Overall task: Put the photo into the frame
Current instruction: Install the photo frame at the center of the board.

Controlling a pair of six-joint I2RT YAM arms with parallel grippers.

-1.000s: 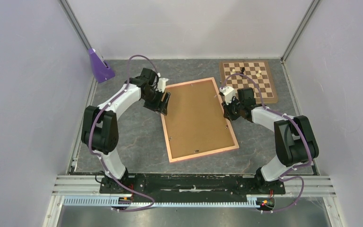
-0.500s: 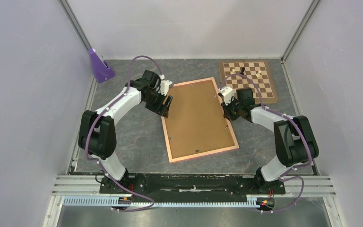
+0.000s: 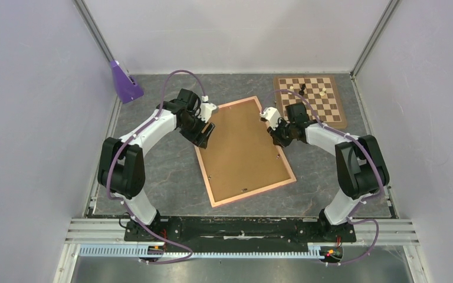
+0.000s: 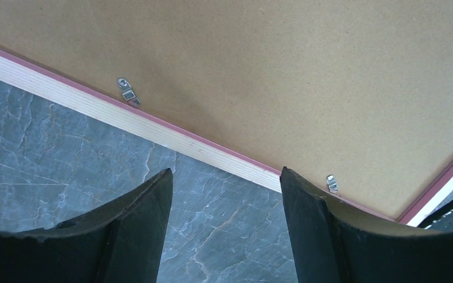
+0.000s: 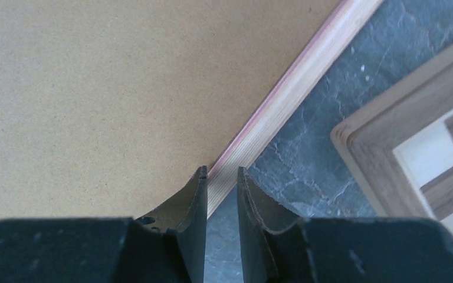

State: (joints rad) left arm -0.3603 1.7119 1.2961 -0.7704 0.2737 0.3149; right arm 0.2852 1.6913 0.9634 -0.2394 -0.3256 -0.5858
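Note:
The frame point(image 3: 253, 191) lies back side up on the grey table, with the brown backing board point(image 3: 242, 147) in it; the photo is hidden. My left gripper point(image 3: 203, 132) is open at the frame's left edge. In the left wrist view its left finger sits over bare table, its right one over the pale wood rim point(image 4: 153, 127). My right gripper point(image 3: 275, 132) is at the frame's right edge. In the right wrist view its fingers point(image 5: 219, 171) are nearly closed, with the rim point(image 5: 295, 82) between them.
A brown-and-cream chessboard point(image 3: 309, 100) with a few pieces lies at the back right, close to the frame's far corner; it also shows in the right wrist view point(image 5: 430, 153). A purple object point(image 3: 125, 82) stands at the back left. Walls enclose the table.
The frame has turned, its far end swinging left. My right gripper moved left with the right edge. My left gripper stayed about where it was.

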